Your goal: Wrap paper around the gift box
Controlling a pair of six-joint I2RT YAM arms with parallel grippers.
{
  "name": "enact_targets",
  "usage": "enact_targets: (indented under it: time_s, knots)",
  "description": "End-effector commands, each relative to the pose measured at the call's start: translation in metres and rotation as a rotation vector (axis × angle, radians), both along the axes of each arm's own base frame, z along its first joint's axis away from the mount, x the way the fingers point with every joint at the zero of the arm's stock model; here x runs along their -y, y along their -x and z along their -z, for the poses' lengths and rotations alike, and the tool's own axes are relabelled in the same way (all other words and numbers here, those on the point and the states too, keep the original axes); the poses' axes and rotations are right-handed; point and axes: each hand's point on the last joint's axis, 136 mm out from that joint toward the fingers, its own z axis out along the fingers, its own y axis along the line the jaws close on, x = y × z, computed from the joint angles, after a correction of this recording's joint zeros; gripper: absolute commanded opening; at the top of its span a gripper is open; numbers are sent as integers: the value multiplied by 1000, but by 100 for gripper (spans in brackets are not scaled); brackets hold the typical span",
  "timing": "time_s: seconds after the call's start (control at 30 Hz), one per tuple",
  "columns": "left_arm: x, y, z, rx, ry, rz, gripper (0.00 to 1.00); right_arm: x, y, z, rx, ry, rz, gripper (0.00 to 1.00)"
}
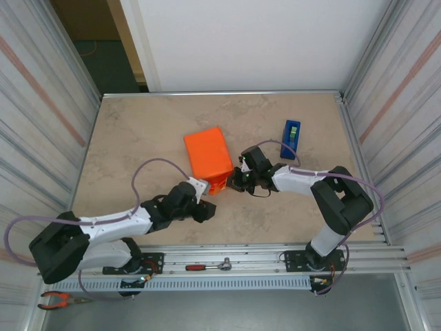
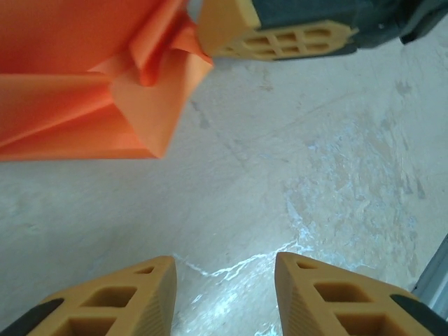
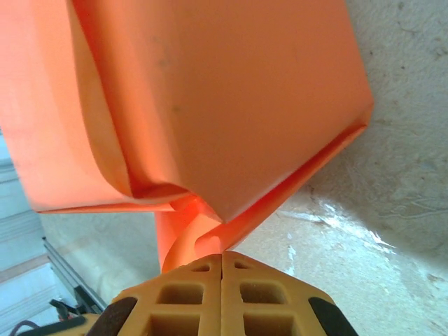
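From above, the gift box [image 1: 208,157] sits near the middle of the table [image 1: 138,131], its top and sides already covered by the paper [image 1: 218,183], whose end on the box's near side looks loose and creased. The blue tape dispenser [image 1: 291,138] lies to the right of the box, well apart from it. The right gripper [image 1: 236,181] is at the box's near right corner and the left gripper [image 1: 205,209] is just off its near edge, a little apart. A ratchet wrench [image 1: 210,265] and pliers [image 1: 60,299] lie on the rail well nearer than the box. From the left wrist, the left gripper's fingers [image 2: 133,294] stand spread, with bare table between them and nothing held. The box's papered corner with its folded flap lies beyond them, and one of the right gripper's fingers [image 2: 273,38] touches that flap. From the right wrist, the right gripper's jaws are pressed together. Their tips sit against the crumpled fold of paper at the box's lower corner, and I cannot tell whether any paper is caught between them. The box's broad orange face rises just beyond the tips.
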Motion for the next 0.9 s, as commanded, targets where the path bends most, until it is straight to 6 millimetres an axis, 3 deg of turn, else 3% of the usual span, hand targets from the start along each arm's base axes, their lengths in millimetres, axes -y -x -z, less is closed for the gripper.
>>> enact_targets:
  time_s: [0.0, 0.27, 0.57, 0.6, 0.63, 0.7, 0.8, 0.87]
  knots:
    - [14, -4, 1, 34, 24, 9, 42, -9, -7, -24, 18, -77, 8, 0]
    - [35, -24, 18, 72, -2, -3, 39, -7, -6, -25, 13, -84, 15, 0]
    - [18, -82, 21, 210, -100, -198, 23, 1, 0, -24, 5, -86, 25, 0]
    - [15, -88, 20, 222, -106, -214, 22, 2, 1, -24, 3, -89, 26, 4]
    - [15, -91, 18, 231, -108, -220, 22, 6, 2, -23, 2, -91, 30, 20]
    - [14, -97, 14, 242, -104, -227, 22, 15, 4, -21, 9, -78, 45, 37]
    - [20, -100, 6, 258, -98, -203, 22, 32, 9, -13, 18, -34, 63, 37]
    - [21, -101, 1, 268, -97, -197, 22, 37, 12, -7, 22, -17, 59, 28]
